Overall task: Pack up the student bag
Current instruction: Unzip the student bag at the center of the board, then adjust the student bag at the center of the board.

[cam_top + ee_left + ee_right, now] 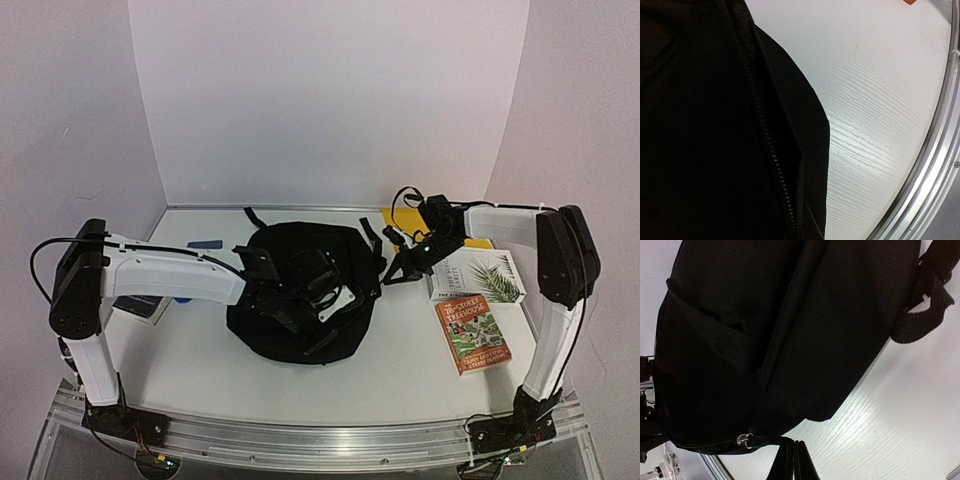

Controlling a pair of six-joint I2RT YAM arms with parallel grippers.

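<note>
The student bag [290,260], a black soft backpack, lies in the middle of the table. My left gripper [318,318] rests on the bag's near right part, beside its zip. In the left wrist view black fabric and zip teeth [765,145] fill the left half and my own fingers are hidden; the cloth folds in where they sit, so it looks pinched. My right gripper [388,278] sits at the bag's right edge. Its fingers [800,465] are shut on the black pull tab [767,441] that hangs from the metal slider [745,440].
A white book with a palm leaf [478,275] and an orange book [472,335] lie right of the bag, with a yellow item [398,220] behind them. On the left are a dark book [140,305], a blue object [185,296] and a blue card [205,243]. The metal rail [940,150] marks the table's near edge.
</note>
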